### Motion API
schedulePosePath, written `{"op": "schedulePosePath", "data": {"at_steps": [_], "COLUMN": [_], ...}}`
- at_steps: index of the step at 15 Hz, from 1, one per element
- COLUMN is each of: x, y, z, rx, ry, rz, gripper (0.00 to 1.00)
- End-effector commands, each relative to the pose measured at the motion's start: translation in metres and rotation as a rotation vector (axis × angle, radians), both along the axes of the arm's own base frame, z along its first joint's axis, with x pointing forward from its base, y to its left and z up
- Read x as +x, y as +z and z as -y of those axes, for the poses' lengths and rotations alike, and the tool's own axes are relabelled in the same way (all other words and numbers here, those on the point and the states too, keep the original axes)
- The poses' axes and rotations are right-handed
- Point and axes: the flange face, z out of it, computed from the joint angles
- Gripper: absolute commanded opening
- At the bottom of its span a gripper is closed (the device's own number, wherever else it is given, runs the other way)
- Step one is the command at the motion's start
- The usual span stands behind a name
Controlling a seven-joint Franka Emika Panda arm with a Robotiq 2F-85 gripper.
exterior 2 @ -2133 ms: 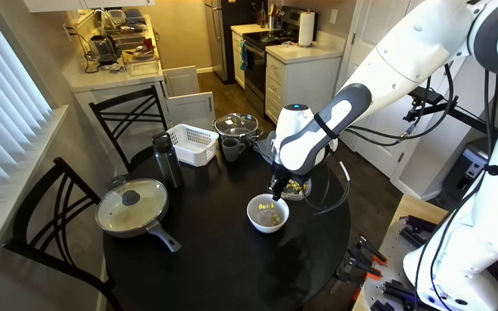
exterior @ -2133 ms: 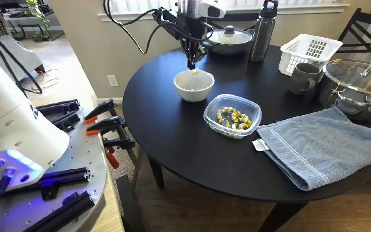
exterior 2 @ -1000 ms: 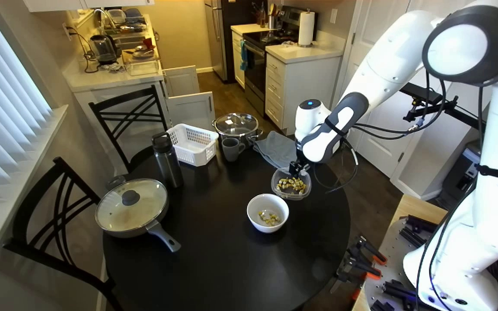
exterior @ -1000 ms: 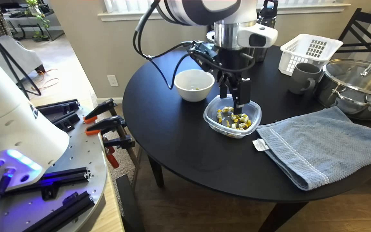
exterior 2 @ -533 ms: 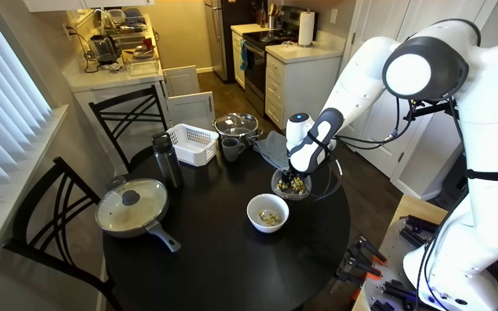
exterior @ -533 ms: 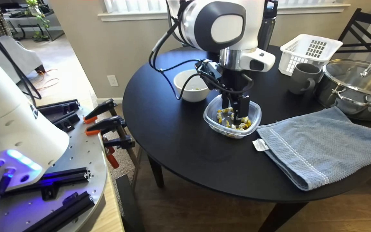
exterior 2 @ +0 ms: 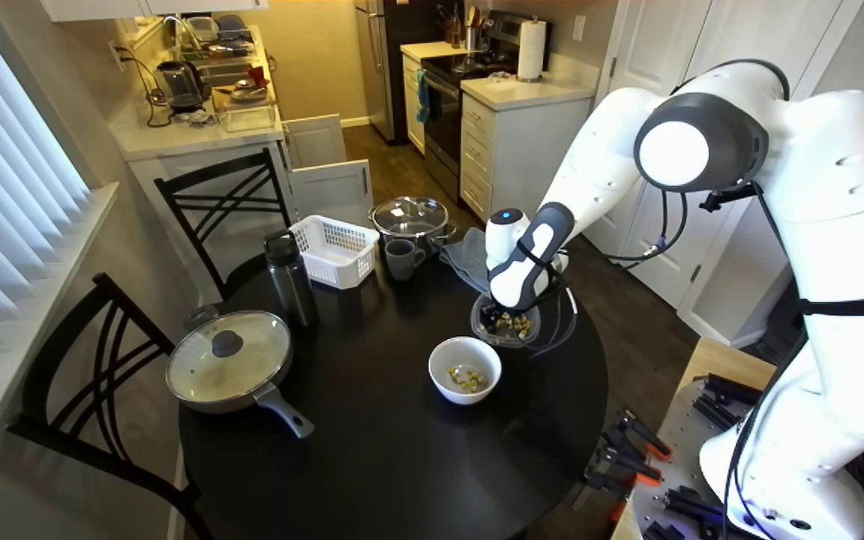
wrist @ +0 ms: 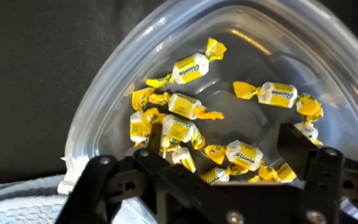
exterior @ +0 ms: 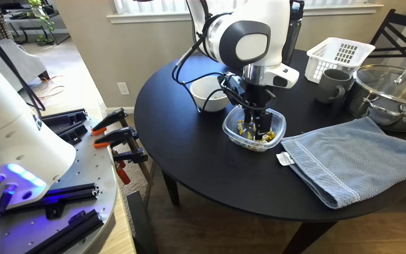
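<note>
My gripper (wrist: 224, 137) stands open, low inside a clear plastic container (wrist: 81, 130) holding several yellow-and-white wrapped candies (wrist: 190, 68). Between the spread fingers lie several wrapped candies (wrist: 244, 155), with more partly hidden below them by the gripper body. The left finger (wrist: 156, 135) in the wrist view overlaps a cluster of candies; whether it touches them I cannot tell. Nothing is gripped. In both exterior views the fingers reach down into the container (exterior: 227, 134). Beside it is a white bowl (exterior 2: 445, 391) with a few candies (exterior 2: 468, 379) at its bottom.
A blue-grey towel (exterior: 358, 158) lies against the container's side. Farther off stand a grey mug (exterior: 333, 86), a steel pot (exterior: 379, 109), a white basket (exterior: 340, 58), a steel bottle (exterior 2: 293, 281) and a lidded pan (exterior 2: 229, 367).
Two seconds ago the gripper was over the white bowl, a candy held at its fingertips. It has since moved across to the container and lowered into it, staying open over the last second.
</note>
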Motion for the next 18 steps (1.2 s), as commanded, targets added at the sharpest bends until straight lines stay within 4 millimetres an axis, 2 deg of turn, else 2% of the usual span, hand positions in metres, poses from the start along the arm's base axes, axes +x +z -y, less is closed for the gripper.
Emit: {"op": "schedulePosePath", "data": {"at_steps": [1,5,10,12,14,16,18], "x": [0.000,-0.005,-0.002,-0.001,0.000,0.000,0.000], "y": [-0.008,-0.014,-0.006,-0.003,0.005,0.021,0.047], "z": [0.002,0.008,0.005,0.003,0.002,-0.002,-0.009], "rx": [0.013,0.022,0.037,0.040,0.039,0.035,0.021], "ry": [-0.018,-0.042,-0.053,-0.050,-0.047,-0.039,-0.014], "rz": [0.004,-0.008,0.004,0.007,0.015,0.028,0.063], "gripper": [0.64,0.37,0.05,0.01,0.05,0.05,0.05]}}
